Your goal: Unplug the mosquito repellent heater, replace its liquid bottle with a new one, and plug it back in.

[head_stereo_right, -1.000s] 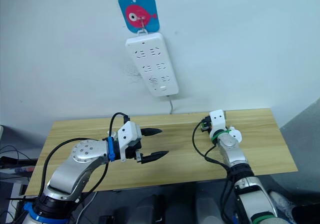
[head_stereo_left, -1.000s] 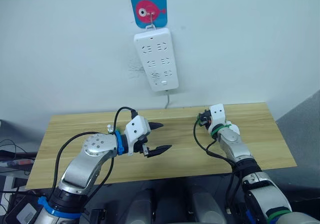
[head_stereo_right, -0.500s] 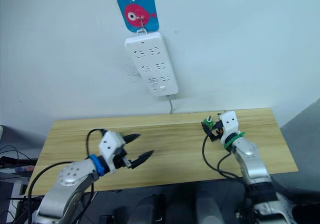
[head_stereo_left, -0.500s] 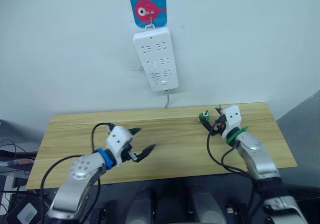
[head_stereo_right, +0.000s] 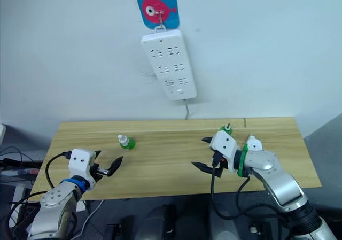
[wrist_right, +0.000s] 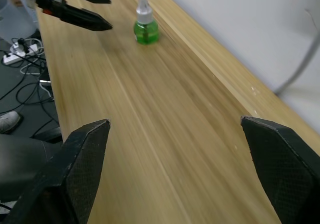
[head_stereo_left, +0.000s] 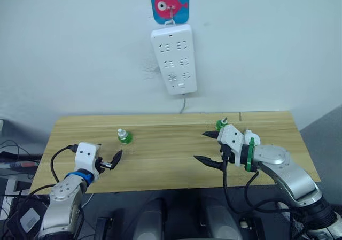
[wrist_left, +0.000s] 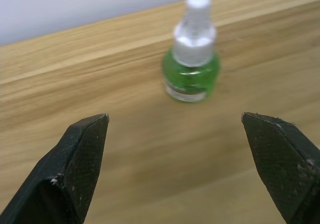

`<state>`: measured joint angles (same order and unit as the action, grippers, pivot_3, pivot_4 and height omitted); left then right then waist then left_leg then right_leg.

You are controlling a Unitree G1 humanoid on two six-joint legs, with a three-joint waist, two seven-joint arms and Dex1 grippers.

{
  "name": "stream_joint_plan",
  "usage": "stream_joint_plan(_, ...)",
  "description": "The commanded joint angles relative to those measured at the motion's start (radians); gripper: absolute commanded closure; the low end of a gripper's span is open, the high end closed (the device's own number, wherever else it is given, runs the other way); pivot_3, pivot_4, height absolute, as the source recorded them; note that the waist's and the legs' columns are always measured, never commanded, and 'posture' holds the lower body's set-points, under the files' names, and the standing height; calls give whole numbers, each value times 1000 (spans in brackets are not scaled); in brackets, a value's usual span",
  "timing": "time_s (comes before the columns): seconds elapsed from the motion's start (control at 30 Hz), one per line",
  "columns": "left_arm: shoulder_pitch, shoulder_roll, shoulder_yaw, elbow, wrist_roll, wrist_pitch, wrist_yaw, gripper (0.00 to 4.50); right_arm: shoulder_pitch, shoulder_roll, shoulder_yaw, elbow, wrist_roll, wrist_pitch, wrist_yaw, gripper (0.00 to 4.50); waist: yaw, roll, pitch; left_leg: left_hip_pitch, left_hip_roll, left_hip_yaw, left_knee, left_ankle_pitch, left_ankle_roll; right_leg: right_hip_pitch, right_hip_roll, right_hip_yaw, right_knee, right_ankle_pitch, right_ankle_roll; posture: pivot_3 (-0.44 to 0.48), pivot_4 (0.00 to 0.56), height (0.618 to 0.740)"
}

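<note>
The green liquid bottle (head_stereo_left: 124, 137) stands upright with its white cap on, on the wooden table (head_stereo_left: 160, 162), below the power strip (head_stereo_left: 173, 58) and off to its left. A 2nd small green item (head_stereo_left: 219, 124), which we take for another bottle though it is partly hidden, sits below the strip and to its right, just behind the right gripper (head_stereo_left: 208, 148). That gripper hangs over the table with both fingers spread wide and nothing between them. The left gripper (wrist_left: 175, 149) is likewise spread and empty, aimed at the capped bottle but well short of it. All the strip's sockets are bare, so we judge the unplugging done and the bottle swap to be the step in hand. Next, we think, the left gripper needs to advance, straddle the bottle's body and close on it without tipping it.
</note>
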<state>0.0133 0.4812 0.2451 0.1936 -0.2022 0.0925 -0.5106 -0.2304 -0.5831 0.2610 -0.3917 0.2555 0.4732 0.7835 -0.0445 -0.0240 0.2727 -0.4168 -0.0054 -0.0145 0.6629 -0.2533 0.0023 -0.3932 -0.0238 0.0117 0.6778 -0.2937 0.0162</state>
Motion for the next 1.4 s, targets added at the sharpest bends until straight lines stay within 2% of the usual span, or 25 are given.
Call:
stream_joint_plan(0.03,-78,13,-45,118,36,-75,-42,3,-22,3,16,-69,6,33,6,127,4,0,3,-1,0,0,0,0,0,-1,0,0,0,0,0,-78,321,740)
stream_joint_plan(0.3,-250,-14,-119,381,92,-193,-62,3,-19,-16,21,-142,17,91,15,127,-7,-4,15,-6,0,0,0,0,0,-6,-1,-1,-2,0,0,-118,338,740)
stream_joint_plan(0.37,-277,-18,-124,423,103,-224,-52,3,-11,-22,17,-154,20,101,14,127,-11,-4,16,-11,0,0,0,0,0,-12,-1,-3,0,0,-1,-125,341,740)
stream_joint_plan(0.6,-335,-30,-115,506,103,-290,-27,3,20,-38,7,-182,21,122,9,127,-16,-4,18,-11,0,0,0,0,0,-12,-2,-5,1,0,-1,-141,343,740)
stream_joint_plan(0.7,-327,-32,-117,502,92,-288,-48,556,24,-43,3,-184,19,121,8,127,-17,-4,18,-11,0,1,0,0,0,-12,-2,-5,1,0,-1,-148,343,740)
stream_joint_plan(0.87,-275,-15,-110,446,91,-284,-56,2093,19,-44,-9,-175,11,113,0,127,-24,-4,18,-11,0,1,0,0,0,-12,-2,-5,1,0,-1,-159,336,740)
stream_joint_plan(0.93,-265,-3,-114,414,96,-292,-66,2234,14,-41,-15,-172,7,104,-4,127,-29,-4,18,-11,0,0,0,0,0,-12,-2,-5,1,0,-1,-160,334,740)
stream_joint_plan(1.1,-281,44,-242,196,100,-321,-279,2234,-20,-36,-44,-187,42,156,-1,127,-26,-3,20,-11,0,0,1,0,0,-12,-3,-6,2,0,-1,-160,323,740)
stream_joint_plan(1.2,-321,59,-304,94,62,-219,-402,2234,-63,-35,-56,-205,89,207,14,127,-27,-3,20,-11,-1,0,1,0,-1,-12,-4,-6,1,1,-1,-161,314,740)
stream_joint_plan(1.3,-436,71,-394,-36,-12,-60,-587,2234,-168,-19,-52,-207,148,296,21,127,-35,-3,20,-12,-1,1,2,0,-1,-12,-5,-7,2,1,-1,-173,308,740)
stream_joint_plan(1.4,-523,69,-441,-102,-45,51,-661,2234,-248,7,-26,-168,157,339,11,127,-40,-3,20,-13,-1,-1,2,1,-1,-12,-4,-10,2,1,-1,-183,305,740)
